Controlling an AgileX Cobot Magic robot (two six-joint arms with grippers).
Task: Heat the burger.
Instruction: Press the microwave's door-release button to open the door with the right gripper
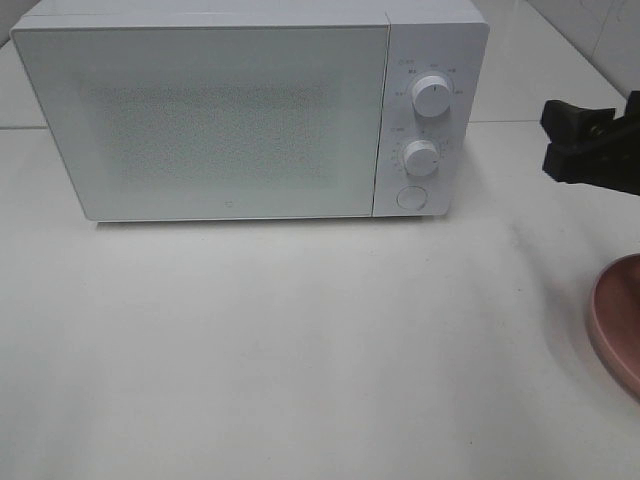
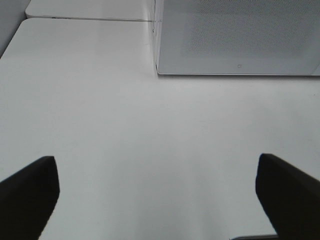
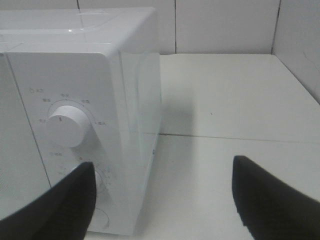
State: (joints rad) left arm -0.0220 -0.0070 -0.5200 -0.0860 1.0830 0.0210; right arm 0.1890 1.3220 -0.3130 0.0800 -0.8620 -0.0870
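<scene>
Countertop white, microwave shut, tiled wall behind; left tool and right tool gape empty.

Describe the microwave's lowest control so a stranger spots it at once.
Find the white microwave at the back of the table. Down its right-hand panel, below two knobs, sits a round button. Unlike them, it lies flat, with no markings around it.

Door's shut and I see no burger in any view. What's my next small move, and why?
Probably ease the right gripper toward the round button under the two knobs, which likely releases the door. The door is shut, the open fingers face that panel, and the burger is out of view, perhaps on the pink plate's unseen part.
</scene>
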